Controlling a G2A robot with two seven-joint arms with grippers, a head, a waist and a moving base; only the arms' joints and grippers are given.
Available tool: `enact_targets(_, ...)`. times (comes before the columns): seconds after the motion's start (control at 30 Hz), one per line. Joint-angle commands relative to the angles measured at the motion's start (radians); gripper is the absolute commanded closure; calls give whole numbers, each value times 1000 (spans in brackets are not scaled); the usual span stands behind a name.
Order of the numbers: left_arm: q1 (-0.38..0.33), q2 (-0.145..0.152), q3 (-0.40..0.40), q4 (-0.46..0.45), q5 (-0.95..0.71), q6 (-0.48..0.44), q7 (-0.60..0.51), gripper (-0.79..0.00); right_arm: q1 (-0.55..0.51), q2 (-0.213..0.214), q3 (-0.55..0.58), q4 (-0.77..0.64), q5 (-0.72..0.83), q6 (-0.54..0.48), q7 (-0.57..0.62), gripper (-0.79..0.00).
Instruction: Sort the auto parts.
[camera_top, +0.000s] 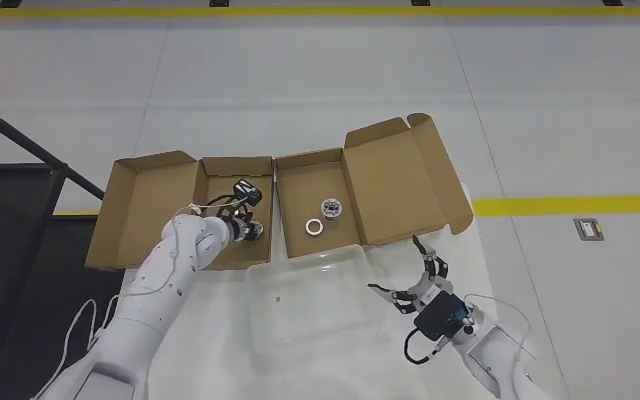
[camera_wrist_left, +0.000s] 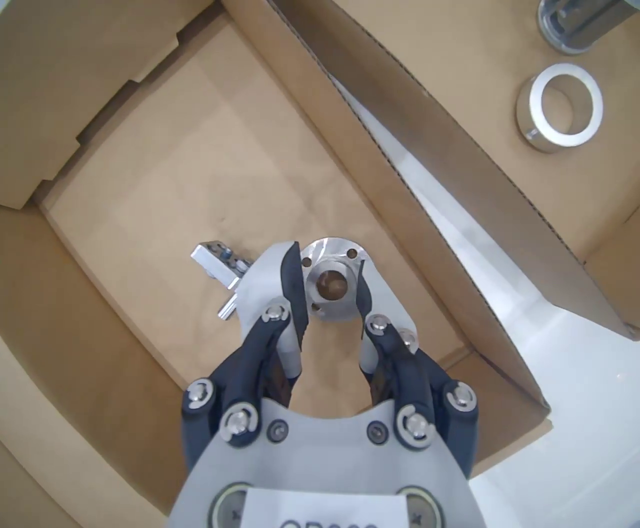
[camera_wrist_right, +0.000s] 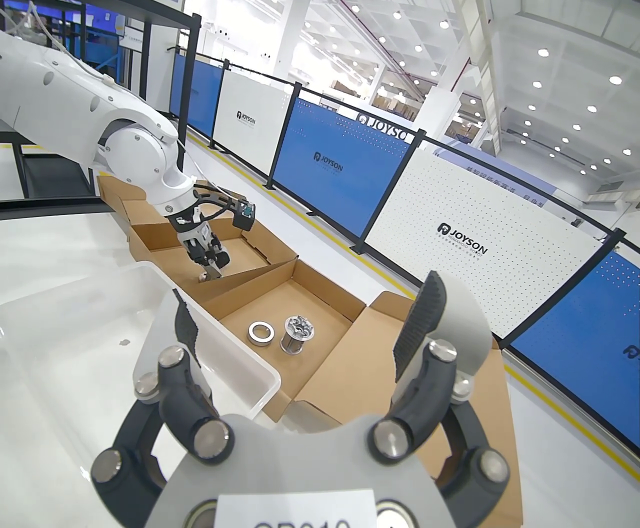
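My left pincer (camera_wrist_left: 326, 257) sits low in a brown cardboard box (camera_wrist_left: 150, 165), over a round silver metal flange with a centre hole (camera_wrist_left: 332, 311). I cannot tell whether it clamps. A small silver bracket (camera_wrist_left: 220, 265) lies just beside it. My right pincer (camera_wrist_right: 307, 300) gapes wide; ahead of it a silver metal ring (camera_wrist_right: 261, 332) lies in a second cardboard box (camera_wrist_right: 280, 300).

Left box (camera_top: 225, 185), right box (camera_top: 300, 190) side by side; tray (camera_top: 310, 300) before them. In left box: flange (camera_wrist_left: 330, 285), bracket (camera_wrist_left: 220, 265) just beside. In right box: ring (camera_top: 314, 227), hub (camera_top: 331, 208) just behind-right.
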Motion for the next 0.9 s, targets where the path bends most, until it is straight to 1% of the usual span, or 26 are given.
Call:
enact_targets(0.0,-7,0,-12,8,-14,-30,-7,-391,2,-1,-1,0,0,-1,2,-785)
enact_targets(0.07,-9,2,-22,7,-13,-44,-6,-557,3,-2,-1,-4,-1,-1,4,-785)
enact_targets(0.1,-10,5,-31,6,-17,-53,-4,-603,4,-2,-1,-6,0,-1,6,-785)
enact_targets(0.13,-10,8,-40,2,-16,-59,-3,-668,4,-3,-1,-7,0,-1,7,-785)
enact_targets(0.2,-6,16,-61,-17,-14,-73,6,-760,4,-3,-1,-7,0,-1,7,-785)
enact_targets(0.23,-3,22,-74,-31,-13,-84,10,-785,4,-3,-1,-7,0,-1,7,-785)
enact_targets(0.33,22,46,-129,-95,-14,-121,24,-785,4,-3,-1,-7,0,-1,7,-785)
enact_targets(0.43,76,77,-204,-197,-34,-163,41,-785,4,-3,-1,-7,0,-1,7,-785)
enact_targets(0.6,226,128,-352,-418,-123,-267,46,-785,4,-3,-1,-7,0,-1,7,-785)
enact_targets(0.67,292,144,-409,-512,-159,-285,50,-785,4,-3,-1,-7,0,-1,7,-785)
enact_targets(0.77,386,161,-475,-639,-216,-314,61,-785,4,-3,-1,-7,0,-1,7,-785)
enact_targets(0.87,456,172,-520,-712,-322,-374,84,-785,4,-3,-1,-7,0,-1,7,-785)
